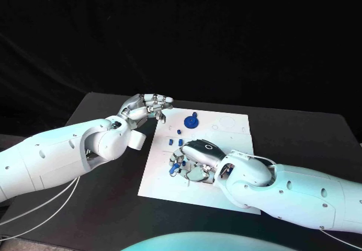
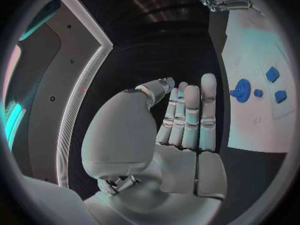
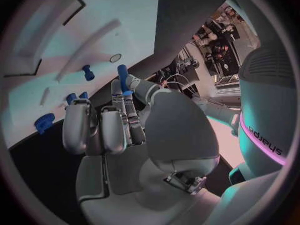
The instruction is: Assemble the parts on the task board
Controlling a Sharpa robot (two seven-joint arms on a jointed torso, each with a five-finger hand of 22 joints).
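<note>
We see the right hand covering the board's middle, small parts just beside; the left hand hangs off its far-left corner; the far-right area is open.

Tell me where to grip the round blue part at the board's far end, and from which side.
Grip the round blue part by the small knob at its far edge, coming straight down from above: its wide disc seems to lie flat on the task board, giving fingers little edge.

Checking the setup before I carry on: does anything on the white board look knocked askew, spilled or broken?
Nothing stands out. The white board lies flat on the table, blue parts sit on it, the right hand pinches a blue peg above it, and the left hand is at its far corner, holding nothing.
</note>
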